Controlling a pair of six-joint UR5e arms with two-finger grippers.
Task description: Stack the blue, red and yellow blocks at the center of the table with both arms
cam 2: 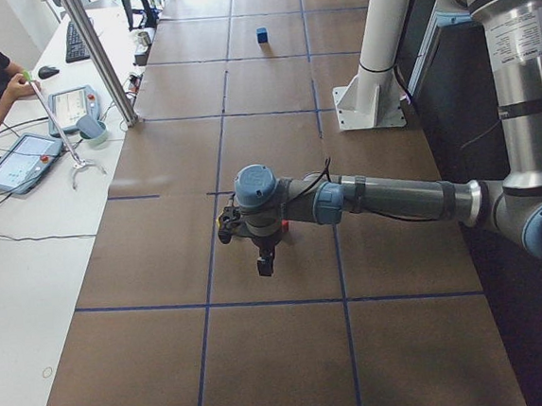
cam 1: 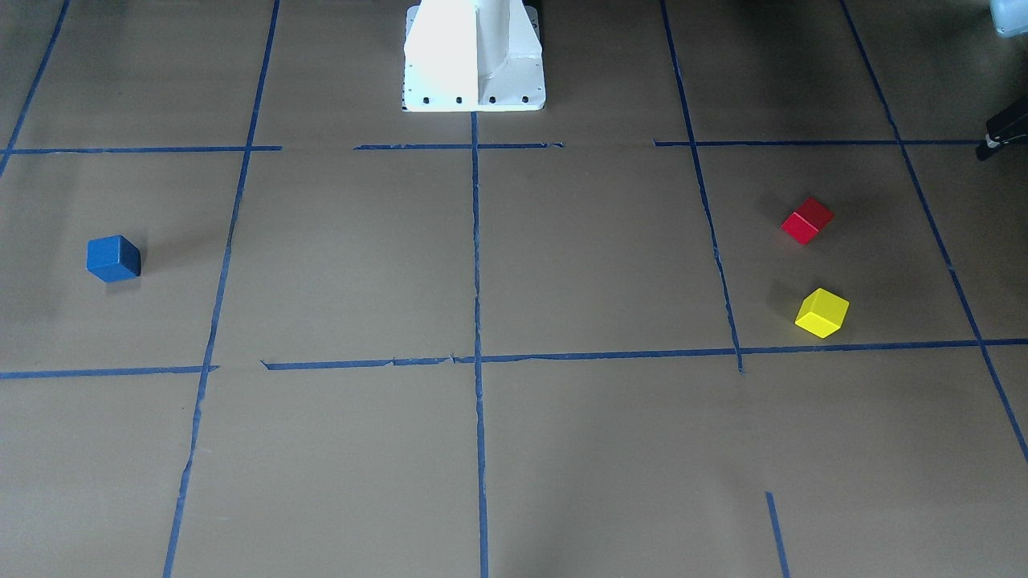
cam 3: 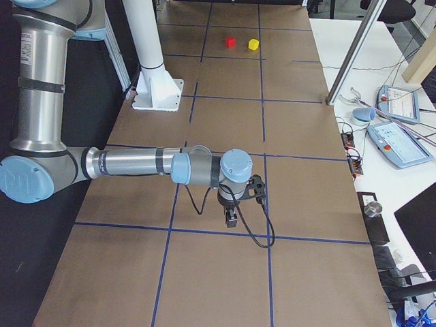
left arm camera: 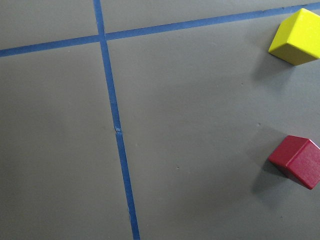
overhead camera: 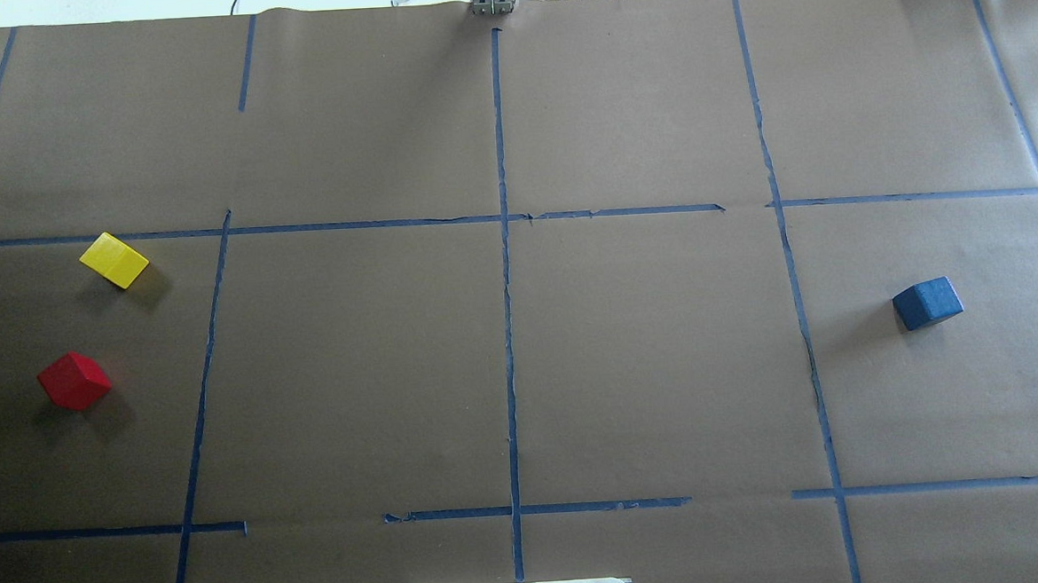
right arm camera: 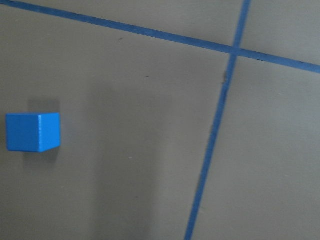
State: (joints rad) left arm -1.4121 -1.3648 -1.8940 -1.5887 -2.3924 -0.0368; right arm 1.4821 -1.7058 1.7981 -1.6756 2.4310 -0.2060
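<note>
- Brown paper-covered table [overhead camera: 355, 380]: blue cube block [overhead camera: 927, 303] at robot's right; red cube block [overhead camera: 74, 380] and yellow cube block [overhead camera: 114, 259] at its left.
- Aloft: left gripper [cam 2: 266, 263], right gripper [cam 3: 231, 219]; grip state, cannot tell.
- Nothing stacked; next, probably grasp blue.

The table [overhead camera: 647, 365] is a plain dull brown, crossed by a grid of thin dark blue tape lines [overhead camera: 508, 328]. Seen from overhead, a deep blue block [overhead camera: 927, 303] lies at three o'clock, a red block [overhead camera: 74, 380] at nine and a bright yellow block [overhead camera: 114, 259] at ten. The base [cam 1: 474, 56] is white. The left arm [cam 2: 404, 199] and right arm [cam 3: 129, 162] are silver-grey with pale blue joint caps.
</note>
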